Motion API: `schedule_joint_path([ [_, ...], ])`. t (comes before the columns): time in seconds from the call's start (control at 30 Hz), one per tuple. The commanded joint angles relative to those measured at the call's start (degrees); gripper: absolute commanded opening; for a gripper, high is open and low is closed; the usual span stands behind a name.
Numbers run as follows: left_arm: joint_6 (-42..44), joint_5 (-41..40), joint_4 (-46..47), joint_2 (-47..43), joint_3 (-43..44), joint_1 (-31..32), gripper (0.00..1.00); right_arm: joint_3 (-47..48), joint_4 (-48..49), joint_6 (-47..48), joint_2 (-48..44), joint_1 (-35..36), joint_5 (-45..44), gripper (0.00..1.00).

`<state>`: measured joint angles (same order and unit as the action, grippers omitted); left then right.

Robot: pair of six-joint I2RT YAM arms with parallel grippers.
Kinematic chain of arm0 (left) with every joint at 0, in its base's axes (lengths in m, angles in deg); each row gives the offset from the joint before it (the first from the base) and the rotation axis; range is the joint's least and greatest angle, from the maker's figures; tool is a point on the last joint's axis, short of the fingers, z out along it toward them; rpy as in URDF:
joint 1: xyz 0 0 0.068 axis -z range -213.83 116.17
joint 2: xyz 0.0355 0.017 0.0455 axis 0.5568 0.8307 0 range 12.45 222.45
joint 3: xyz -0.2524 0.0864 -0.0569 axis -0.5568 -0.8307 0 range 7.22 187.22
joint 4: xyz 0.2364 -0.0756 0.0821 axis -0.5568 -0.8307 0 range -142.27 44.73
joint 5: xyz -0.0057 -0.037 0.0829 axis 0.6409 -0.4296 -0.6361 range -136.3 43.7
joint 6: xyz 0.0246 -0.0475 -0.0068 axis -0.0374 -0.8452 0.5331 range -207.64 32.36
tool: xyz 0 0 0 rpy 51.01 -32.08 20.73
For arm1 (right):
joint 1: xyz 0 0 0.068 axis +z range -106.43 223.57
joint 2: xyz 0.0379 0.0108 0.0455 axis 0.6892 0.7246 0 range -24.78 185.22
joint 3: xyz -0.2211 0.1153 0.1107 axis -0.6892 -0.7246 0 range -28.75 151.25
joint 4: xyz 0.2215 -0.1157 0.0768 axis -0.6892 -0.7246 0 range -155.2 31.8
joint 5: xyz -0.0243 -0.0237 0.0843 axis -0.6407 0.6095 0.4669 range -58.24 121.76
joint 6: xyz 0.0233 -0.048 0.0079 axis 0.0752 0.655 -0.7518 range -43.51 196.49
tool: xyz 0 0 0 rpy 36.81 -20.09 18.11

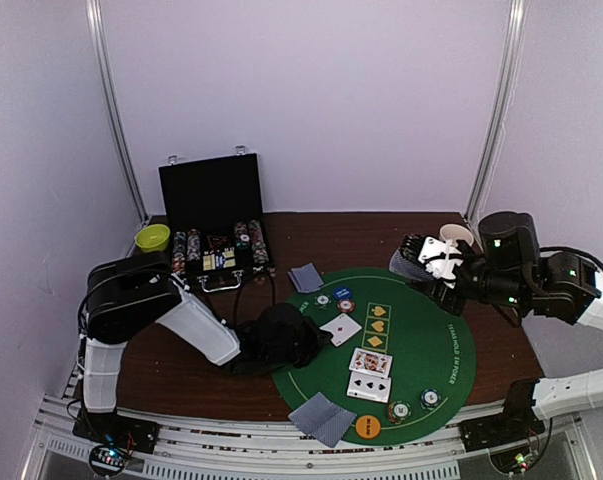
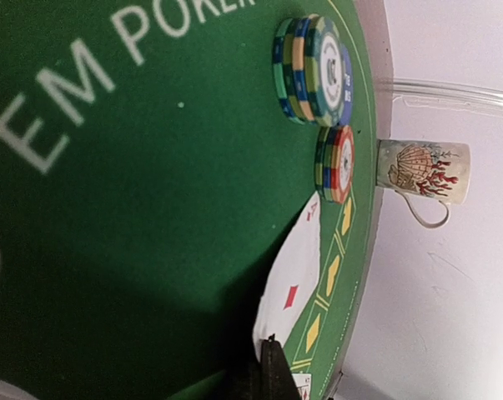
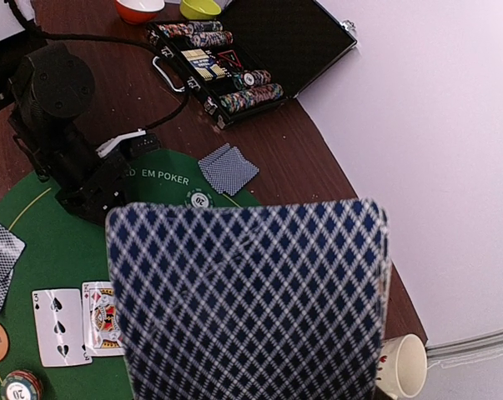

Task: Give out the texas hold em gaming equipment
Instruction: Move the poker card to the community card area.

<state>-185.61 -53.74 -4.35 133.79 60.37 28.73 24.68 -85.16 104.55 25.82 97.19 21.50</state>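
Observation:
My right gripper [image 1: 421, 262] is shut on a deck of blue-backed cards [image 3: 251, 300], held above the green poker mat's [image 1: 431, 340] far right edge; its fingers are hidden behind the deck. My left gripper [image 1: 314, 335] is low on the mat, shut on the edge of a face-up ace of diamonds [image 2: 291, 287]. Two chip stacks [image 2: 314, 71] stand beyond it. More face-up cards [image 1: 370, 373], face-down cards [image 1: 321, 418], chips [image 1: 414, 404] and an orange disc [image 1: 368, 427] lie on the mat. Only the edge of a white disc shows.
The open black chip case [image 1: 213, 215] stands at the back left, with a yellow bowl [image 1: 153, 237] beside it. A cream printed mug [image 2: 422, 171] stands off the mat's far right. More face-down cards [image 1: 305, 277] lie at the mat's back edge.

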Motion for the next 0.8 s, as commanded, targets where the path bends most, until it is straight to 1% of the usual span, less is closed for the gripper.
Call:
schedule_joint_path([
  [0.0,2.14,-0.46,-1.23,2.88,-2.12,-1.98,0.0,2.07,-0.49,-0.98,-1.25,-0.26,-0.2,0.45],
  [0.07,2.99,1.22,0.96,2.53,-2.95,-2.09,0.0,2.05,-0.76,-0.99,-1.37,-0.23,-0.41,0.45],
  [0.13,6.59,3.9,2.45,1.76,-2.33,-2.1,0.0,1.98,-0.97,-0.98,-1.47,-0.25,-0.56,0.45],
  [0.3,20.85,11.93,1.57,-1.21,1.63,-3.18,0.0,2.17,-1.56,-1.21,-1.37,-0.23,-0.72,0.45],
  [0.43,30.25,19.23,1.68,-3.64,1.95,-5.34,0.0,2.56,-2.38,-1.68,-1.55,-0.22,-0.39,0.45],
  [0.5,37.54,23.39,-2.83,-4.16,4.72,-5.68,0.0,2.39,-2.54,-1.62,-1.65,-0.26,-0.37,0.45],
  [0.57,44.13,27.47,-9.79,-3.54,9.49,-5.7,0.0,2.38,-2.67,-1.66,-1.65,-0.26,-0.37,0.45],
  [0.6,46.44,29.59,-11.23,-3.05,11.37,-5.7,0.0,2.34,-2.65,-1.68,-1.64,-0.25,-0.37,0.45],
  [0.67,49.38,35.51,-10.82,-1.56,14.03,-5.91,0.0,2.27,-2.54,-1.68,-1.65,-0.23,-0.37,0.45],
  [0.77,53.68,42.01,-16.58,1.79,20.72,-6.39,0.0,2.41,-2.56,-1.77,-1.7,-0.23,-0.5,0.45],
])
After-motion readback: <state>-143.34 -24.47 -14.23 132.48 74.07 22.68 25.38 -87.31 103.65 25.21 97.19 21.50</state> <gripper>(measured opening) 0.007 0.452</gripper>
